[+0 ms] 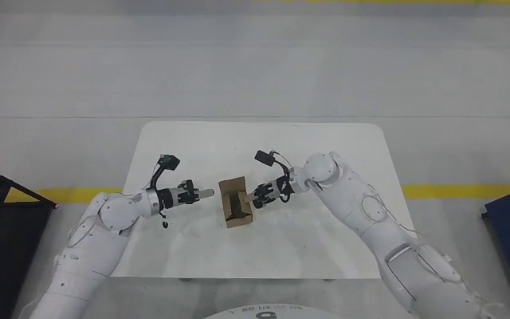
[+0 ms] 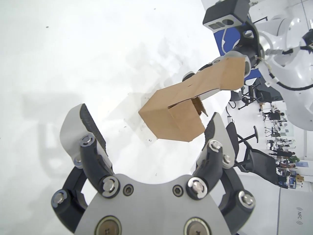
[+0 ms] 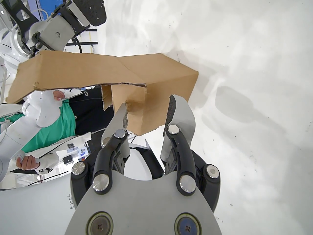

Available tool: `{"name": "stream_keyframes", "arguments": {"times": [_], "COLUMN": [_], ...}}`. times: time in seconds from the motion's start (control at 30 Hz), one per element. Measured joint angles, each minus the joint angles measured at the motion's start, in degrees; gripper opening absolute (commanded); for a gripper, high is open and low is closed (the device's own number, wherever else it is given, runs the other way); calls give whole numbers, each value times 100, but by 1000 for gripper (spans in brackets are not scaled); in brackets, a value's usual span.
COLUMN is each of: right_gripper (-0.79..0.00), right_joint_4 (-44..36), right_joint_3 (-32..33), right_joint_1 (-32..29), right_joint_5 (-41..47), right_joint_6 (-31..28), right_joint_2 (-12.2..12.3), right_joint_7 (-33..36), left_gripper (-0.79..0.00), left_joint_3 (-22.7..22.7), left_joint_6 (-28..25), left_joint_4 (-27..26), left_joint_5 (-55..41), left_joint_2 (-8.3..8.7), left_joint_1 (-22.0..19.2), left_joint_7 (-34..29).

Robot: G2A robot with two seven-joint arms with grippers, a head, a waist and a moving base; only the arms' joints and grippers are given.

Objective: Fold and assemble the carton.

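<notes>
1. The right gripper (image 3: 148,104) lies nearest the right wrist camera. It stands at the 3 o'clock side of the carton (image 3: 156,74). Its jaws are parted and set astride the carton's near wall. One fingertip (image 3: 121,118) touches that wall beside a small dent. No firm clamp is evident.
2. The carton sits at the centre of the table (image 1: 319,143), with its brown body resting on the surface. Its mouth faces up, away from the table.
3. One long flap (image 2: 207,76) rises from the rim of the mouth, unfolded. A short inner flap (image 2: 201,106) shows at the mouth beneath it.
4. With the long flap raised, the carton's long axis appears to lie flat along the table. From above it reads along the 12-to-6 o'clock line.
5. The left gripper (image 2: 149,111) stands at the carton's 9 o'clock. Its jaws are spread wide and empty, just beside the body and not touching it.
6. Step in hand, as judged: the body is erected and the top closure is not yet made.
7. The next move probably calls for one gripper to brace the body against sliding. The other would press the short left side flap in over the mouth, leaving the long flap open.
</notes>
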Motion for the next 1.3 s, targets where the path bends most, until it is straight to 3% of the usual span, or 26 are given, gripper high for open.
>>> {"name": "stream_keyframes", "arguments": {"times": [0.4, 0.87, 1.07, 1.2, 1.3], "right_gripper": [-483, -542, -628, -742, -760], "right_joint_4": [-14, 31, 61, 86, 98], "right_joint_3": [-138, -206, -241, -273, -309], "right_joint_1": [23, 19, 43, 63, 83], "right_joint_5": [-4, 27, 41, 44, 40], "right_joint_6": [102, 99, 123, 146, 170], "right_joint_2": [-27, -30, -38, -48, -60], "right_joint_7": [-140, -240, -264, -279, -299], "left_gripper": [0, 0, 0, 0, 0], "left_joint_3": [834, 1138, 1188, 1166, 1170], "left_joint_6": [331, 417, 387, 364, 389], "left_joint_4": [105, 441, 565, 563, 572], "left_joint_5": [1014, 925, 753, 718, 736], "left_joint_2": [-138, -213, -236, -229, -225], "left_joint_1": [-429, -615, -717, -729, -733], "left_joint_7": [181, 165, 99, 100, 74]}}
